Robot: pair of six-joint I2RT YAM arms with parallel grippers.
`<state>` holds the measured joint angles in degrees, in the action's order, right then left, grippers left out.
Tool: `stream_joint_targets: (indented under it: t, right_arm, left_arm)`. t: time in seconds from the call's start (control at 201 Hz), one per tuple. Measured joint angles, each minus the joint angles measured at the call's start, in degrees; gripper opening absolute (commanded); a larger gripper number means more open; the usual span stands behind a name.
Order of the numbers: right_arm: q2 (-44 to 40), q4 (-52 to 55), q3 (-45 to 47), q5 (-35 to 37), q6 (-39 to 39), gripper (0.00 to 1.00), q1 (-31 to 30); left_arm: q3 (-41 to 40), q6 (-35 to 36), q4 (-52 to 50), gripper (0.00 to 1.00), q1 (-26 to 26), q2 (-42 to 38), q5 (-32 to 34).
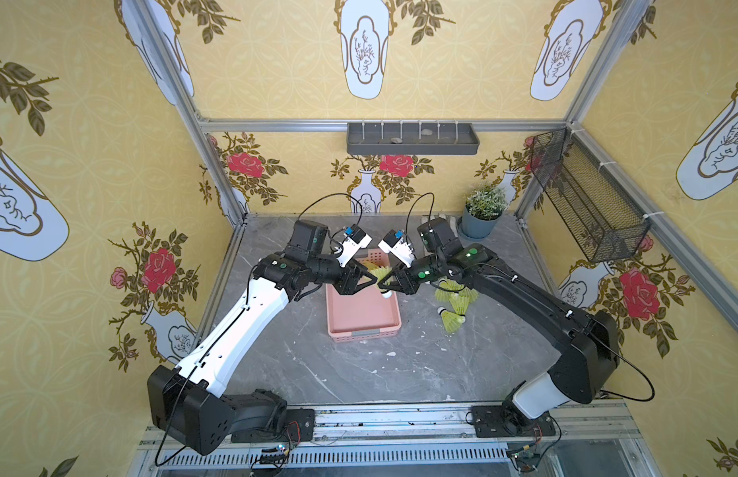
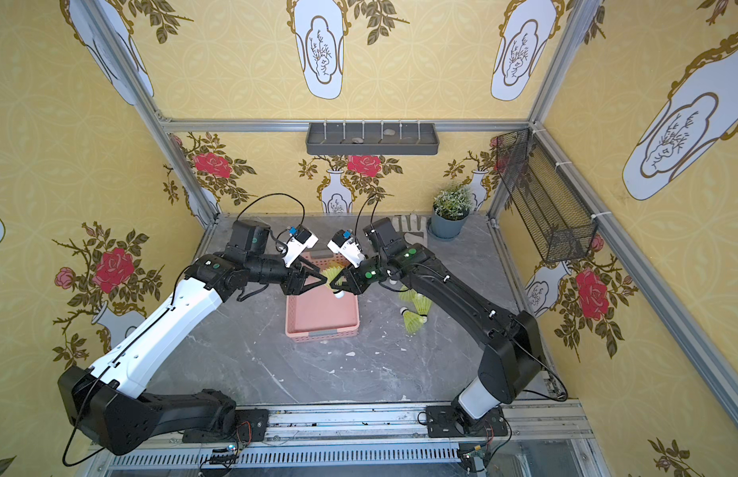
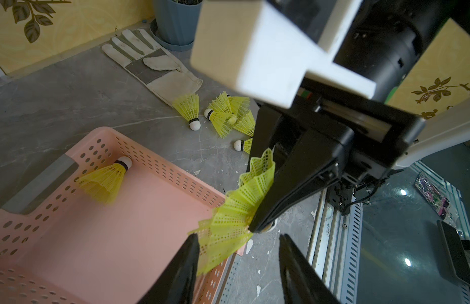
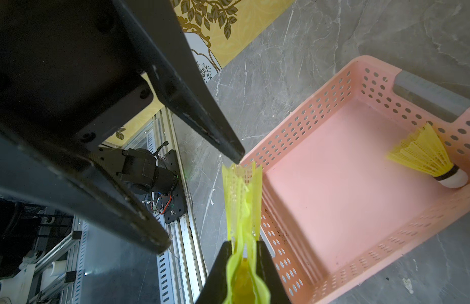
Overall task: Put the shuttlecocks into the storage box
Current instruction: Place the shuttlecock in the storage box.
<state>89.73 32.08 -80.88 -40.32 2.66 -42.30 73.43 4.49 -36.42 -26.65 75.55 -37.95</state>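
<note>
Right wrist: jaws tight rnd shuttlecock (image 4: 243,210)

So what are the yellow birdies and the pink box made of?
The held shuttlecock looks like thin bendy plastic: a see-through lattice skirt that folds where pinched. The white tip on the boxed shuttlecock could be foam or rubber. The storage box looks like smooth, matte hard plastic, moulded with rows of holes.

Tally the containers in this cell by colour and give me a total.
Pink: 1, the storage box
Dark grey: 1, the wall tray
Black: 1, the mesh basket
Blue-grey: 1, the plant pot
Total: 4
</note>
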Motion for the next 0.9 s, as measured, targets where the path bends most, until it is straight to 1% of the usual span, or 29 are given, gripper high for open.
stream_joint_targets:
  t: [0.164,0.319,0.578,0.657,0.812,0.896]
  right_arm:
    - [0.24,0.90,-0.35,-0.09,0.26,0.18,-0.28]
    - [0.33,1.16,-0.90,-0.37,0.46,0.18,-0.44]
    - [0.48,2.36,-1.09,-0.39,0.66,0.18,-0.44]
    - [0.48,2.45,-1.09,-0.39,0.81,0.18,-0.44]
    - [0.48,2.54,-1.09,-0.07,1.18,0.18,-0.44]
    - [0.48,2.51,-1.09,0.24,1.49,0.19,-0.44]
  left_arm:
    - [-0.22,0.00,0.07,0.57,0.00,-0.13,0.81]
    - [-0.22,0.15,-0.02,0.48,0.00,0.61,0.20]
    - [-0.22,0.87,-1.01,0.27,0.00,1.36,-1.22]
    - [-0.22,0.98,-1.29,0.20,0.00,1.36,-1.27]
    - [-0.22,1.07,-1.75,0.00,0.02,1.36,-1.07]
    - [-0.22,1.29,-1.73,0.00,0.00,1.36,-1.05]
